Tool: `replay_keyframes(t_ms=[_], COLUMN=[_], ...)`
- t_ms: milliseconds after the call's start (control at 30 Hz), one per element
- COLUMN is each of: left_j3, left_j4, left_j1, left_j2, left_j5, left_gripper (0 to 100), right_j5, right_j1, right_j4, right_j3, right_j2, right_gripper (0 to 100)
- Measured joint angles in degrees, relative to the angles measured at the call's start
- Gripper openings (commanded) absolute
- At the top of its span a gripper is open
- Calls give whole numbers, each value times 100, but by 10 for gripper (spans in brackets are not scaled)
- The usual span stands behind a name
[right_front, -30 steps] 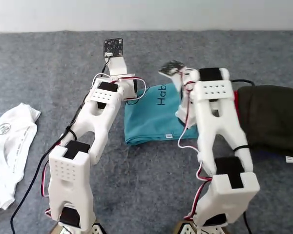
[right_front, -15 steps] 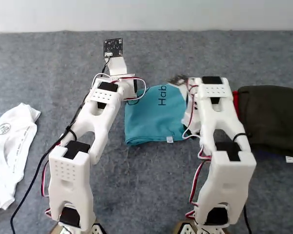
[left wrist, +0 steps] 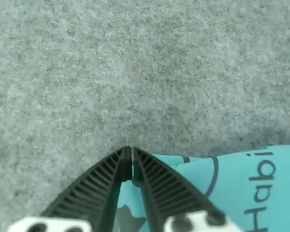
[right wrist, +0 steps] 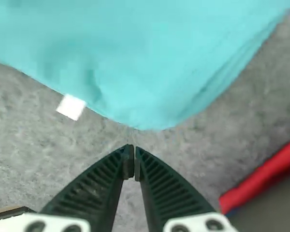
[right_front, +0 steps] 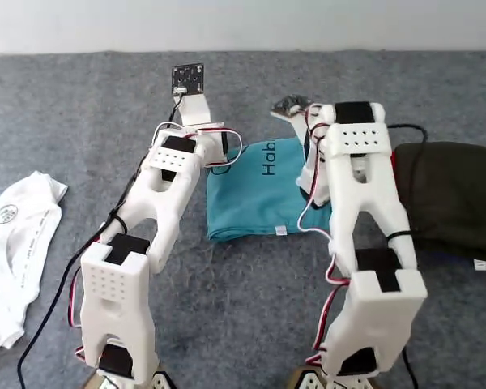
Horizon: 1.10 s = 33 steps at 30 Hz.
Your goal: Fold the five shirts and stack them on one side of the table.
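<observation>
Lying folded in the middle of the high view, the teal shirt (right_front: 255,198) makes a neat rectangle on the grey carpeted table (right_front: 81,105). It has dark lettering (right_front: 268,158) near its upper edge and a small white tag (right_front: 281,231) at its lower edge. My left pincer (left wrist: 132,164) has its ribbed black fingers (left wrist: 99,186) brought together tip to tip, right at the shirt's edge where teal cloth meets grey carpet. I cannot tell whether the tips touch the fabric. My right pincer (right wrist: 130,162) is likewise closed, finger against finger. It is poised over bare carpet just off a rounded corner of the teal shirt, with the tag near that corner. In the high view my left arm (right_front: 158,203) runs up along the shirt's left side, and my right arm (right_front: 360,186) covers its right side. Just right of the teal shirt a strip of red cloth (right_front: 393,174) shows, and a dark olive shirt (right_front: 454,194) lies folded on it at the right edge of the frame. Well apart from all this, a white shirt (right_front: 16,251) lies crumpled and unfolded at the far left edge of the frame.
</observation>
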Motion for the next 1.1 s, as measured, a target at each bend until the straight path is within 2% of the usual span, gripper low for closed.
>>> replay_keyframes(t_ms=[167, 267, 500, 667, 900, 1100], left_j3=[0, 0, 0, 0, 0, -44], left_j4=[0, 0, 0, 0, 0, 255], left_j1=[0, 0, 0, 0, 0, -9], left_j2=[0, 0, 0, 0, 0, -9], left_j5=[0, 0, 0, 0, 0, -9], left_gripper=[14, 14, 14, 14, 14, 14], right_j5=[9, 9, 9, 0, 9, 9], right_j1=[-281, -255, 571, 791, -18, -35], right_j4=[-396, -642, -800, -721, -299, -281], right_j3=[0, 0, -44, -229, -642, -695], right_j2=[167, 791, 2048, 2022, 1125, 246], right_gripper=[9, 9, 9, 11, 11, 11])
